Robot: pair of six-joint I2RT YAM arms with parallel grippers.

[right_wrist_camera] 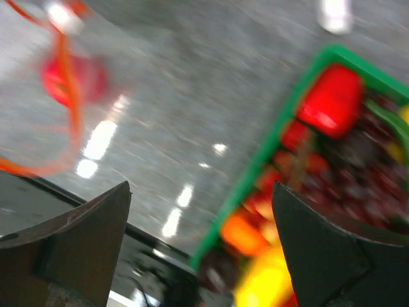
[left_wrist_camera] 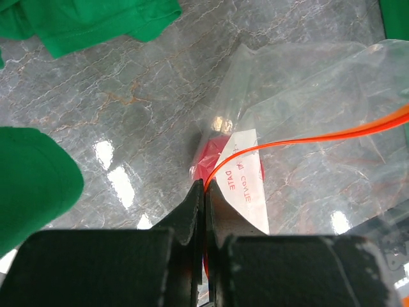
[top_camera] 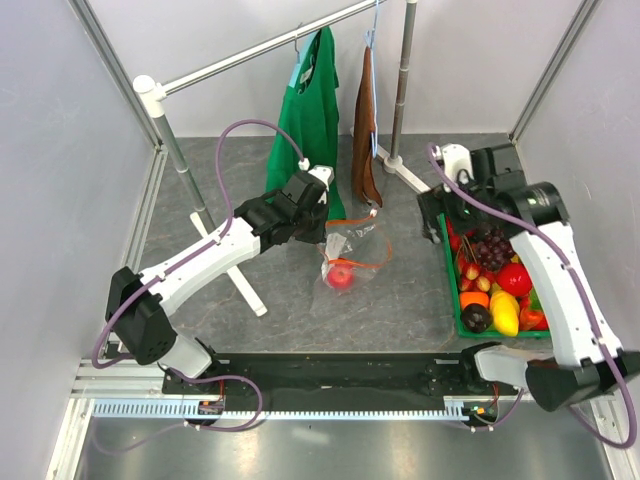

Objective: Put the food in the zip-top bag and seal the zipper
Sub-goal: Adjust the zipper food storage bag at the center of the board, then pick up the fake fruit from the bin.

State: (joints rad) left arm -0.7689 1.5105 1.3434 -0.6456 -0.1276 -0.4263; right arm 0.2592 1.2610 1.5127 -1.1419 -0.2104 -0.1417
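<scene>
Orange zipper [left_wrist_camera: 307, 142] strip is clamped in the left gripper [left_wrist_camera: 206, 192]. The bag [top_camera: 352, 250] lies mid-table, one red fruit [top_camera: 341, 276] inside. The right gripper [right_wrist_camera: 200, 187] is spread, empty, over the basket [top_camera: 452, 295]. Risk: slick plastic slipping free, mouth collapsing.

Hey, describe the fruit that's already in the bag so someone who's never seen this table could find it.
Look to the middle of the grey table, where a clear zip-top bag with an orange-red zipper lies below the hanging clothes. The round red fruit is inside it, the only fruit not in the green tray.
</scene>
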